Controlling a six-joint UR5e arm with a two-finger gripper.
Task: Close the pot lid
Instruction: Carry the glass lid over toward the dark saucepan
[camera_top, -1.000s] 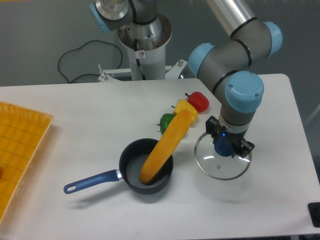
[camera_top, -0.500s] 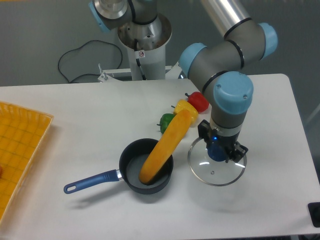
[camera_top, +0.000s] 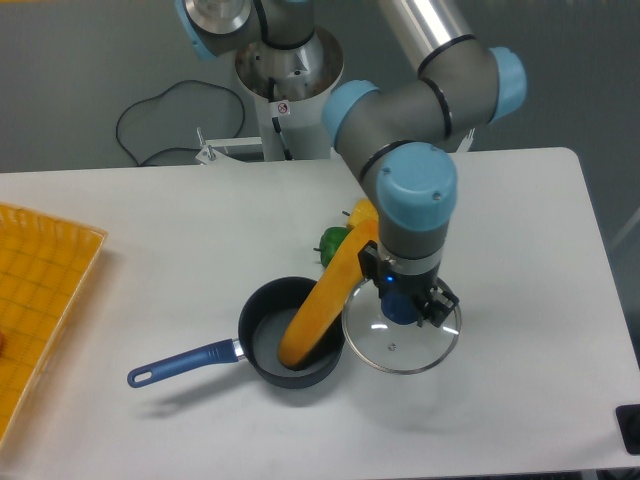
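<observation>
We are in the carrying step: the gripper has its fingers pinching the blue knob of the lid, which hangs just right of the pot. From the fingers, the pot sits to the left, its blue handle reaching farther left across the tabletop. A long yellow vegetable leans out of the pot toward the fingers, so we judge the lid cannot sit flat unless it clears or shifts it. The arm reaches down with the wrist vertical over the lid.
</observation>
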